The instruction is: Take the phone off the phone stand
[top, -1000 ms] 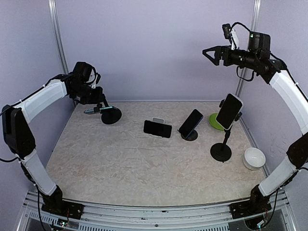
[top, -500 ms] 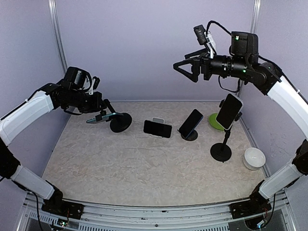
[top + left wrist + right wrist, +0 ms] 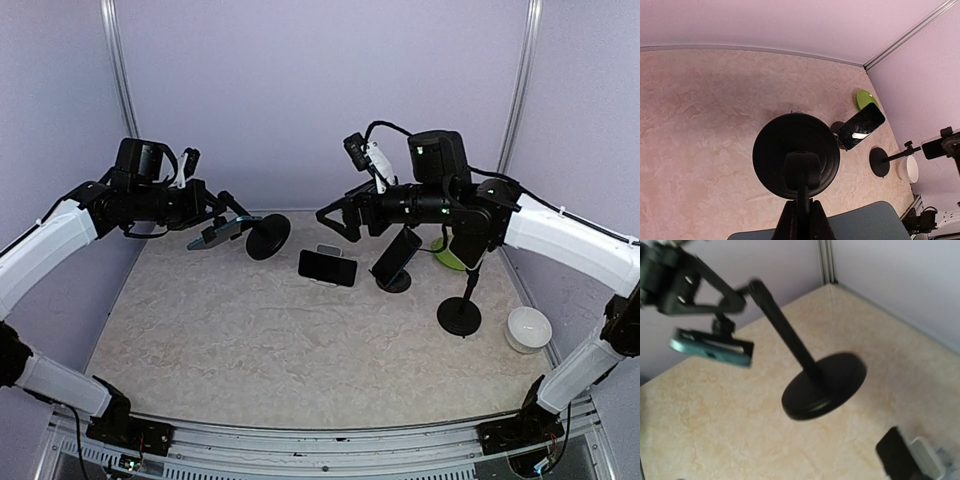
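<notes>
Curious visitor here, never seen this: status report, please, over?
Left gripper shut on phone stand, held aloft, tilted. Right gripper open, empty, facing it. Teal phone clamped in stand, not yet removed. Nothing in between.

The top view looks from high at the near edge, down over the whole table [image 3: 250, 350] to the back wall [image 3: 320, 100]. The left wrist camera sits close, sighting along the pole of the lifted stand [image 3: 796, 155] onto its round base, with the table's far right corner beyond. The right wrist camera faces left, near that same stand and its phone [image 3: 710, 347], and is slightly blurred. All three views share the stand. The plate [image 3: 866, 98] shows in the top and left wrist views.
</notes>
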Controlling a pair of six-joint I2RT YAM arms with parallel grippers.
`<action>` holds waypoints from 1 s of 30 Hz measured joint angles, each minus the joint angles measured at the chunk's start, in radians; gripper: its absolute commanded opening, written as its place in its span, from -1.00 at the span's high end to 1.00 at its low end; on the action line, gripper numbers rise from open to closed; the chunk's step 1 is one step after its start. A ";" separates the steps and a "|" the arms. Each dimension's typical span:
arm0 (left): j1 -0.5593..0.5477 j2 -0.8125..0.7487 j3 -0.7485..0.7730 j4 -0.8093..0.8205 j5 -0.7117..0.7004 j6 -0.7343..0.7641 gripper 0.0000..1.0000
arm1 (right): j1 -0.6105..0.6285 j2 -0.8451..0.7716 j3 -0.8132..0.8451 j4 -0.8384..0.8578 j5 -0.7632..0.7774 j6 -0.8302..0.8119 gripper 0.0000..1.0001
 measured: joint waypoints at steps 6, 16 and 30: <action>0.000 -0.050 -0.040 0.049 0.029 -0.047 1.00 | 0.029 0.055 -0.101 0.106 0.034 0.076 -1.00; -0.001 -0.102 -0.062 0.122 0.071 -0.106 1.00 | 0.042 0.205 -0.104 0.233 0.074 0.193 -0.99; -0.026 -0.135 -0.193 0.217 0.096 -0.183 1.00 | 0.086 0.331 0.013 0.304 0.069 0.239 -0.91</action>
